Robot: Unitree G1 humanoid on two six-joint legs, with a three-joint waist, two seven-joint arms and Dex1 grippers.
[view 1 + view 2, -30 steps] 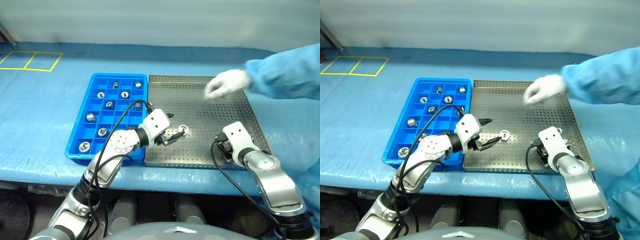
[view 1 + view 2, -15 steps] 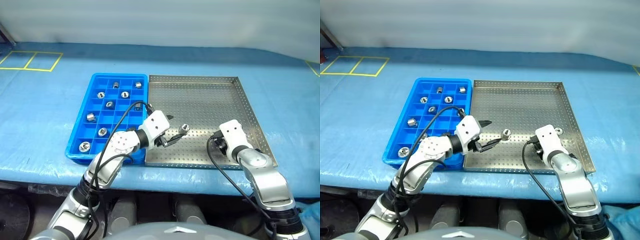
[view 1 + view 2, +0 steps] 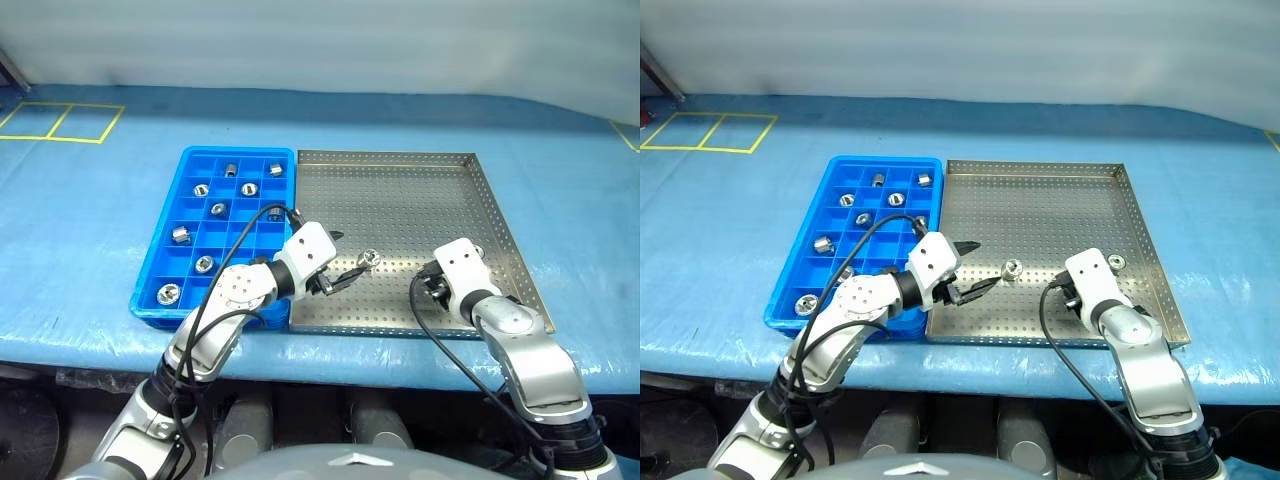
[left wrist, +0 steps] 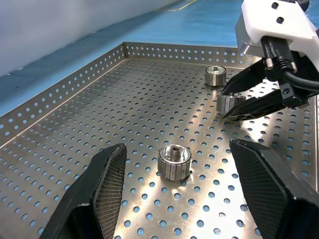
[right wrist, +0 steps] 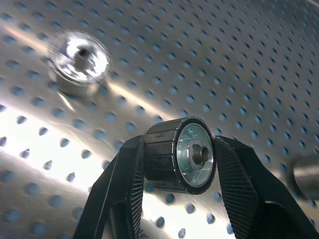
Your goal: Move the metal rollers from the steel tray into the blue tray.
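Head views: a large square grey perforated steel tray [image 3: 400, 180] sits on a table w/ blue covering [image 3: 90, 220], touching the right side of a bright blue plastic tray w/ a grid of square compartments [image 3: 165, 235]. Several small shiny silver metal rollers lie in separate cells of the blue tray, e.g. one in a near-left cell [image 3: 169, 294] and one in a far cell [image 3: 229, 168].

Left hand [image 3: 344, 264]: over the near-left part of the steel tray, black fingers spread apart, nothing between them. One roller [image 4: 174, 162] stands on the perforated floor between the two finger pads in the left wrist view, touching neither; same roller just beyond the fingertips in the head view [image 3: 1013, 268].

Right hand [image 5: 178, 155]: over the near-right part of the steel tray, fingers pinching a ribbed roller [image 5: 185, 155] by its sides, bore end toward the wrist cam. Another roller [image 4: 215, 76] rests on the tray floor beside this hand, near the right rim [image 3: 1117, 262].
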